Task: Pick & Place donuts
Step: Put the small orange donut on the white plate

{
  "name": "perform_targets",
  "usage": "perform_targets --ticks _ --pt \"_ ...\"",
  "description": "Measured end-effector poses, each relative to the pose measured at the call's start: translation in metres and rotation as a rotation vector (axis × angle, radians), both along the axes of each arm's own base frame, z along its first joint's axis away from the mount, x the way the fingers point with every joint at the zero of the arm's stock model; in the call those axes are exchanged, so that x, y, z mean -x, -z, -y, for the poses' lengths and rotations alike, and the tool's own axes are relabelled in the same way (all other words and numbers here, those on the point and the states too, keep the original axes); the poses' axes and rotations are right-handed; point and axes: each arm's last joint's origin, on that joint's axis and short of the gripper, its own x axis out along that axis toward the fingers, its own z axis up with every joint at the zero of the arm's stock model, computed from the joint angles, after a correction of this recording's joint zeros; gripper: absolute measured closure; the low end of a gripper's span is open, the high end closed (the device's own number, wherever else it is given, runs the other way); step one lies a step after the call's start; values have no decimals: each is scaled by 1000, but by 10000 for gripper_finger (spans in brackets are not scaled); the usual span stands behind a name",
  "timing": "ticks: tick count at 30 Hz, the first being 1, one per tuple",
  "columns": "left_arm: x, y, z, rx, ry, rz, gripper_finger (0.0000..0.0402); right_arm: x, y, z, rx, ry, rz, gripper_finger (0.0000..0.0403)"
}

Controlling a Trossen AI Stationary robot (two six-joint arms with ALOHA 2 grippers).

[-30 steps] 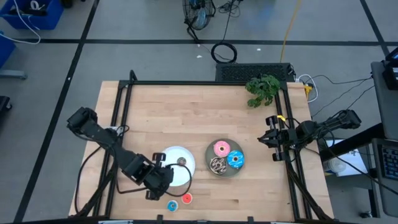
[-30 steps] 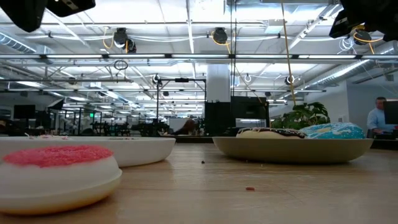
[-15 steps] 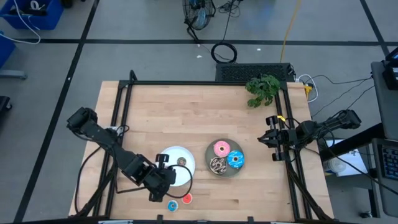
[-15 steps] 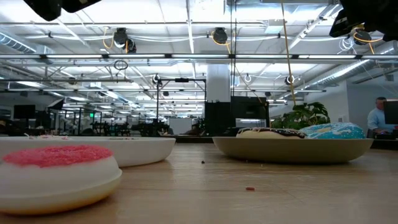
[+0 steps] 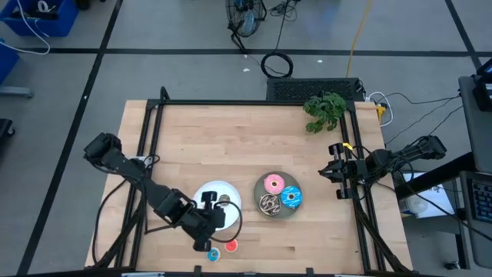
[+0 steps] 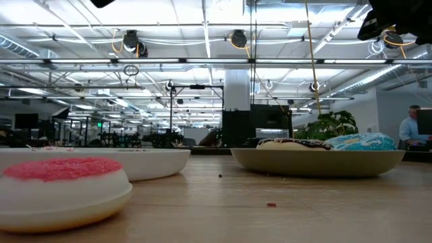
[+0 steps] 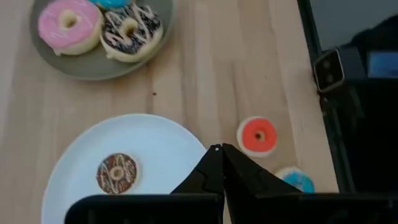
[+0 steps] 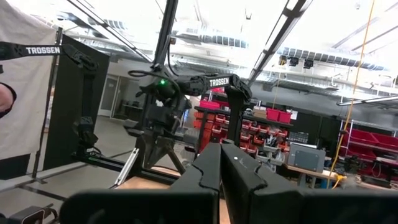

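Left gripper point(image 7: 219, 149) clenched, empty, over white plate's point(image 5: 211, 191) near edge, lined up toward red mini donut point(image 7: 257, 135). Right gripper point(image 8: 221, 147) clenched, parked right.

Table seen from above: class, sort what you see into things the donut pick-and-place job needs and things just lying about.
Job:
pink donut
blue donut
chocolate donut
mini brown donut
mini red donut
mini blue donut
left end effector, shut

Lying about:
leafy plant
cable coil

High: straight down on whole table point(image 5: 192, 138). Low: table-level, close behind red mini donut point(image 6: 61, 185). Left wrist: downward, shares white plate point(image 7: 168, 134), grey plate point(image 7: 93, 65). Right wrist: level, roomward.
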Motion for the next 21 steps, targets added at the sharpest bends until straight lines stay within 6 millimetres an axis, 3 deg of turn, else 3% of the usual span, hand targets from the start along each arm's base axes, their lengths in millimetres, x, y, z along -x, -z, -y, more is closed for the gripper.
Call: perform_targets --ticks 4,9,16,21 --pt "-5 1 -4 -5 -17 15 397 0 0 0 0 0 0 403" --pt "-39 18 -5 26 9 -5 399 0 0 0 18 7 5 403" --pt "-80 49 10 -66 206 -168 396 0 0 0 21 5 2 403" --pt "-90 51 18 -35 293 -170 387 0 1 0 24 5 -5 403"
